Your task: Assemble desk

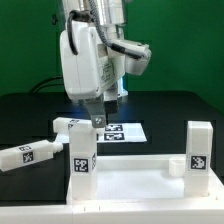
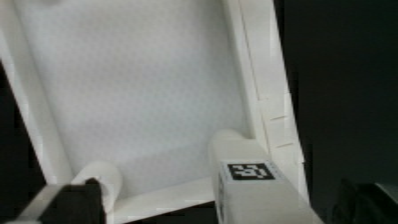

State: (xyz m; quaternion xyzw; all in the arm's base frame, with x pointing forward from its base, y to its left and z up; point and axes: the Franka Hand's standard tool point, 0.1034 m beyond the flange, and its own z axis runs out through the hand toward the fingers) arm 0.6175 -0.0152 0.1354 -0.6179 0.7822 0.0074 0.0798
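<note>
1. The desk's tabletop panel (image 1: 135, 172) lies flat at the front of the counter (image 1: 170, 110), rim upward. Its long axis runs from the exterior view's left to its right.
2. One leg (image 1: 82, 152) stands upright at the panel's left end in the exterior view, and a second leg (image 1: 198, 150) stands upright at the right end. Both have their long axis vertical and show a tag on the face towards the camera.
3. A third leg (image 1: 28, 156) lies on its side on the counter off the panel's left end, tag showing. A fourth leg (image 1: 68, 124) lies behind the left upright leg.
4. In the wrist view the panel's bare inner face (image 2: 143, 90) fills most of the frame, with a tagged upright leg (image 2: 246, 180) rising from it.
5. The end effector (image 1: 98, 118) hangs from the white arm (image 1: 85, 55), just behind the top of the left upright leg. It holds nothing. One finger (image 2: 68, 203) shows in the wrist view, and the jaws stand wide open.
6. The marker board (image 1: 125, 131) lies flat behind the panel.
7. The counter is black and the wall (image 1: 180, 45) behind it is green.
8. The tags are black-and-white squares, and their patterns are too small to read.
</note>
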